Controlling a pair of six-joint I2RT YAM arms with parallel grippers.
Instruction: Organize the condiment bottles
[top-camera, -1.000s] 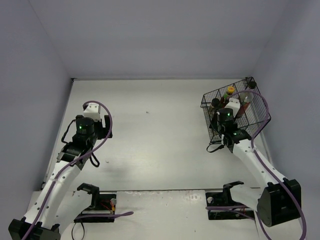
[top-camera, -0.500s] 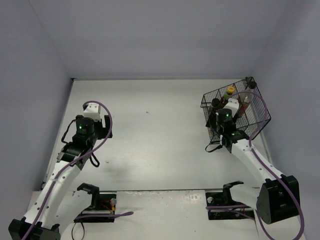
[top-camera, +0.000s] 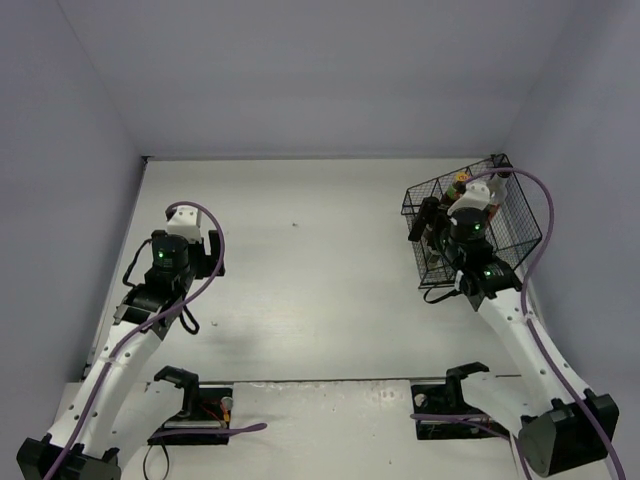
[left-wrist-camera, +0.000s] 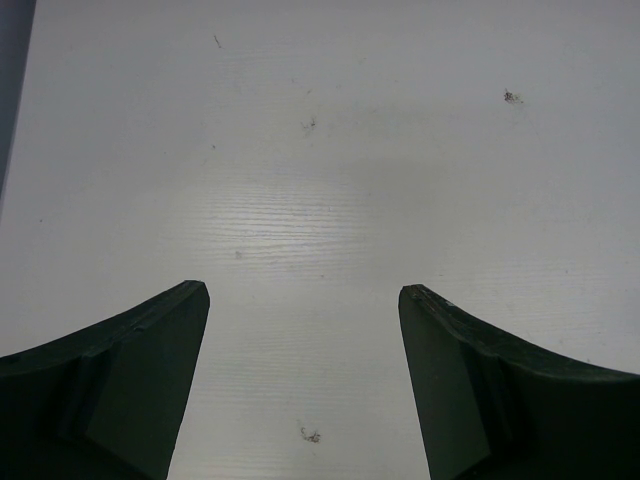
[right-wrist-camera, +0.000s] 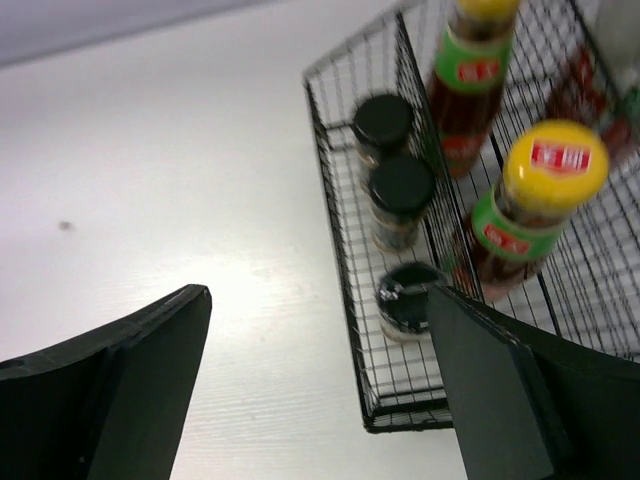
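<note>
The table (left-wrist-camera: 330, 150) is finished white, faintly wood-grained, softly sheened. The basket (right-wrist-camera: 336, 250) is formed of thin black wire. Glossy yellow caps are noted on sauce bottles (right-wrist-camera: 520, 215), matt black lids on jars (right-wrist-camera: 398, 205).

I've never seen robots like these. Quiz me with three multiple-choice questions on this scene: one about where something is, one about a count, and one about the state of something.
1. Where do the yellow-capped reddish-brown sauce bottles stand?
A) inside the black wire basket
B) beside the left arm's base
C) on their sides outside any container

2. How many short dark jars with black lids show in the right wrist view?
A) one
B) three
C) five

3. How is the left arm's hand?
A) shut on a jar
B) shut, empty
C) open, empty

Answers:
1 A: wire walls surround both bottles.
2 B: three black lids sit in a row along one basket wall.
3 C: its fingers are wide apart, with only the white table between them.
</note>
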